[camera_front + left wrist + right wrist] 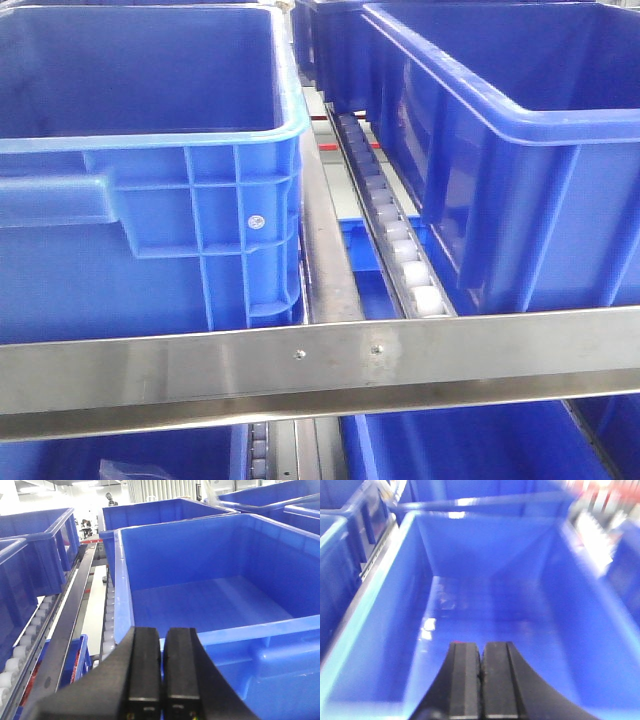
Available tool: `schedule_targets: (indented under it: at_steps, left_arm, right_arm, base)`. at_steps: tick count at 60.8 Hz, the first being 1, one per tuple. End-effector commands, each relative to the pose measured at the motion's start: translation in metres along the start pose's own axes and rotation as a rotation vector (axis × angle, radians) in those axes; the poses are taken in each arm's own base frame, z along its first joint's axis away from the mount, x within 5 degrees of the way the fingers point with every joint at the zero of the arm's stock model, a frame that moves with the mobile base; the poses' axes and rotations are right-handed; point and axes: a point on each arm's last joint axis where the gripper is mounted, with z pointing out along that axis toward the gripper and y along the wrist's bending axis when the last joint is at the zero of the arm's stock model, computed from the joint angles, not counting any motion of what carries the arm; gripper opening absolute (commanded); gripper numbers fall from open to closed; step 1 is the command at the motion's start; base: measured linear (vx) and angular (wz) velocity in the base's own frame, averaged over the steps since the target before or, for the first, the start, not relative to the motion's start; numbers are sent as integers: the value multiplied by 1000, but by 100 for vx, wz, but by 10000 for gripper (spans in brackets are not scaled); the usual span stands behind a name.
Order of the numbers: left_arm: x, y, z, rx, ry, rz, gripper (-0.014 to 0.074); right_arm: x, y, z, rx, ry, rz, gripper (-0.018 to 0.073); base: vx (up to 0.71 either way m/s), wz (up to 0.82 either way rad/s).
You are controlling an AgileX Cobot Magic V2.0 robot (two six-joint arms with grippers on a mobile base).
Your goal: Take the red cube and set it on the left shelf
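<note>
The left shelf shows in the front view: a flat steel front rail [200, 372] with two rivets, a white roller track [395, 235] and large blue crates [150, 250]. Neither gripper is in that view. My left gripper [162, 630] is shut and empty, just before the near rim of a blue crate [250, 630]. My right gripper [481, 644] is shut above the inside of another blue crate [485, 545]; this view is blurred. A thin red sliver [461, 642] shows at its left fingertip. I cannot tell whether it is the red cube.
A second large blue crate [520, 200] stands right of the roller track. More blue crates sit on the level below the rail [470, 445]. In the left wrist view, roller tracks [30, 640] and further crates [35, 545] lie to the left.
</note>
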Motion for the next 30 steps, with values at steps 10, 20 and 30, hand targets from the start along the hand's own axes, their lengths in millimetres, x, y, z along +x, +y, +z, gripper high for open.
schedule_targets:
  at_steps: [10, 20, 30]
  left_arm:
    - [0, 0, 1, -6, -53, 1, 106]
    - [0, 0, 1, -6, -53, 1, 106]
    - [0, 0, 1, -6, -53, 1, 106]
  right_arm:
    - [11, -1, -45, 22, -121, -29, 56]
    - [15, -2, -46, 26, -88, -20, 56]
    - [15, -2, -46, 26, -88, -20, 56]
  base:
    - [-1, -7]
    - [0, -1]
    - [0, 0]
